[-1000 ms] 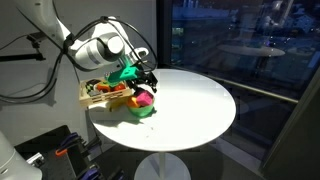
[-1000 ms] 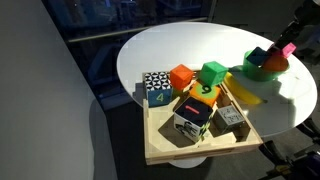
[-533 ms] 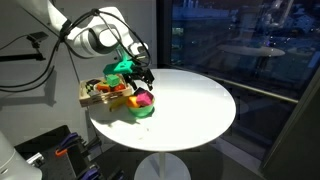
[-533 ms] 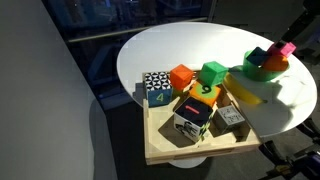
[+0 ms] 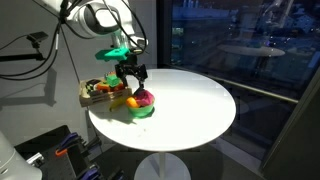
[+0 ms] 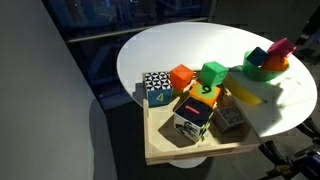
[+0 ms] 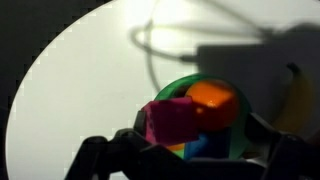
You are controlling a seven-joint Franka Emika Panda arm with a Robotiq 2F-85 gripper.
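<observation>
My jaws are released and spread wide, with nothing between them. They hang above the green bowl [image 7: 242, 120], not touching it. Straight below them a pink block [image 7: 172, 118] sits on top of the pile in that bowl. A round orange piece [image 7: 212, 97] lies just beyond the pink one, and a blue piece [image 7: 196, 146] shows beneath it.

In an exterior view the bowl [image 5: 145, 110] stands on the white round bench [image 5: 200, 105], near its edge and right under my jaws. In an exterior view where my jaws are out of sight, the pink block [image 6: 281, 47] juts up from the bowl [image 6: 262, 70].

Just beside the bowl lies a yellow piece [image 6: 245, 90]. Farther out from my jaws is a wooden tray [image 6: 165, 152] holding toy cubes. Among them are a checkered cube with a 4 [image 6: 157, 88], an orange cube [image 6: 181, 77] and a green cube [image 6: 211, 73], packed close together. The tray overhangs the bench's edge.
</observation>
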